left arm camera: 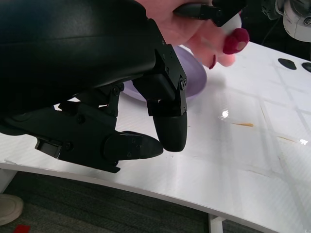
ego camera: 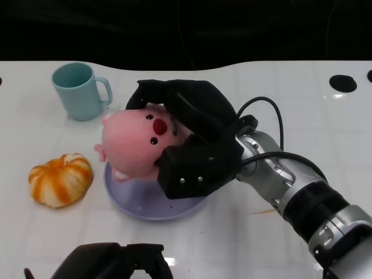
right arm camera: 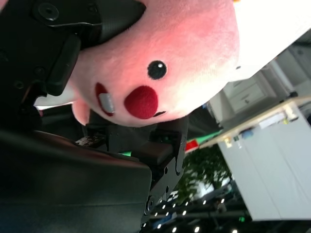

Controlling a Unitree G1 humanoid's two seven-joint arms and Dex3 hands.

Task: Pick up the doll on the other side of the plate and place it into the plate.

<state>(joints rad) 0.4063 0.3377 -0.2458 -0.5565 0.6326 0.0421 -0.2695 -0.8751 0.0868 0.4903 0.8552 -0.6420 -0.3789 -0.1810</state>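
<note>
My right hand [ego camera: 189,136] grips the pink plush doll [ego camera: 133,142], which hangs just above the lilac plate [ego camera: 148,203] at the table's middle. The doll has black eyes and a red nose. It fills the right wrist view as the doll [right arm camera: 165,63], with black fingers [right arm camera: 73,43] wrapped over it. My left hand [ego camera: 113,263] sits low at the near table edge, fingers curled in with nothing in them. In the left wrist view the left hand [left arm camera: 112,116] is in front, and beyond it show the plate [left arm camera: 189,80] and part of the doll [left arm camera: 214,36].
A teal mug [ego camera: 78,90] stands at the back left. An orange pumpkin toy [ego camera: 61,179] lies left of the plate. Black holes [ego camera: 343,82] mark the far right of the white table. A small brown stain [ego camera: 264,211] lies right of the plate.
</note>
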